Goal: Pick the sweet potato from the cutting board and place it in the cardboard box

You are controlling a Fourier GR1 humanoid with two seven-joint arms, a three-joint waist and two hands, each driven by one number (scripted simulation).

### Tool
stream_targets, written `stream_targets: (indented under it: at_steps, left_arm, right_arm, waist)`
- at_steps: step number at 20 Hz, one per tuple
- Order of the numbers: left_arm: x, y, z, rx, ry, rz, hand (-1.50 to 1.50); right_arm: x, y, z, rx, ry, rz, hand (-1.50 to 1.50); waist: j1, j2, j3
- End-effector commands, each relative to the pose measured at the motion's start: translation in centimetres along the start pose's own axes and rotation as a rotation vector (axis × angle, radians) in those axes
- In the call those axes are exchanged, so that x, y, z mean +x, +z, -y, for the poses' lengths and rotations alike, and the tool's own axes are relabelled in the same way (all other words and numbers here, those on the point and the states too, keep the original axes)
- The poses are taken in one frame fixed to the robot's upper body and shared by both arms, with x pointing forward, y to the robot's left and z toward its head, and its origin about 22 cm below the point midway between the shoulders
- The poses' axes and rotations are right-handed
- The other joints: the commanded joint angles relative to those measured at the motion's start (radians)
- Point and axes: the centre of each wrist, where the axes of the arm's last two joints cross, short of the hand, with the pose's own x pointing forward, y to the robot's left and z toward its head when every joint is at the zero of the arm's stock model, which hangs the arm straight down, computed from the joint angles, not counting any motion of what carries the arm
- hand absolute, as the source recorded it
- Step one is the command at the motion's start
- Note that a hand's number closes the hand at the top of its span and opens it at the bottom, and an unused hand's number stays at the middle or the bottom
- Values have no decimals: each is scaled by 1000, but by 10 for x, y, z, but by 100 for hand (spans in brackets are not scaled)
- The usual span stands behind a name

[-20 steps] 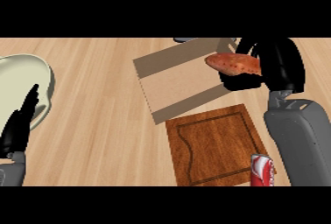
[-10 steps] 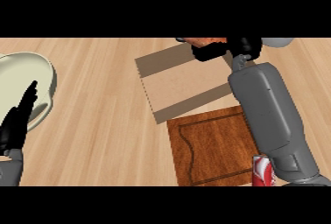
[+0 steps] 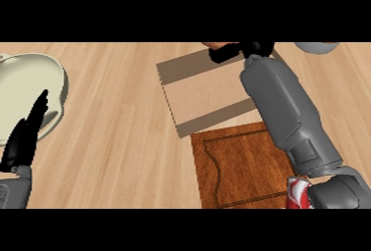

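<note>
The sweet potato (image 3: pixel 216 45) shows only as an orange-brown sliver at the view's top edge, just beyond the far side of the cardboard box (image 3: pixel 206 95). My right hand (image 3: pixel 243 50) is curled round it, and most of the hand is cut off by the top edge. My right forearm (image 3: pixel 286 110) stretches up along the box's right side. The wooden cutting board (image 3: pixel 239 171) lies in front of the box with nothing on it. At the left edge my left hand (image 3: pixel 25 135) rests open, fingers up.
A pale green plate (image 3: pixel 33 83) sits at the far left, partly behind my left hand. A red and white can (image 3: pixel 297 193) stands by the board's right edge near my elbow. A grey object (image 3: pixel 319 46) peeks in at the top right.
My right arm has stretched farther away, carrying the sweet potato from above the box's right part to beyond its far edge. The left hand has stayed still.
</note>
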Motion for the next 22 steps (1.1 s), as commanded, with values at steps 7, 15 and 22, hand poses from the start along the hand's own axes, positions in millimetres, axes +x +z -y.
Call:
stream_targets:
  at_steps: [7, 15, 22]
  left_arm:
    - [19, -6, 7, -11, 4, 30, 0]
    - [11, -1, -4, -30, -1, 23, 0]
    - [4, 8, 13, 12, 10, -5, 0]
  right_arm:
    - [-18, -7, -15, 63, -136, -167, -150]
    - [-26, -2, -23, -113, -240, -41, -150]
    - [-50, -12, 0, -271, -455, -17, -150]
  waist:
    - [25, 12, 1]
    - [35, 11, 2]
    - [-6, -3, 2]
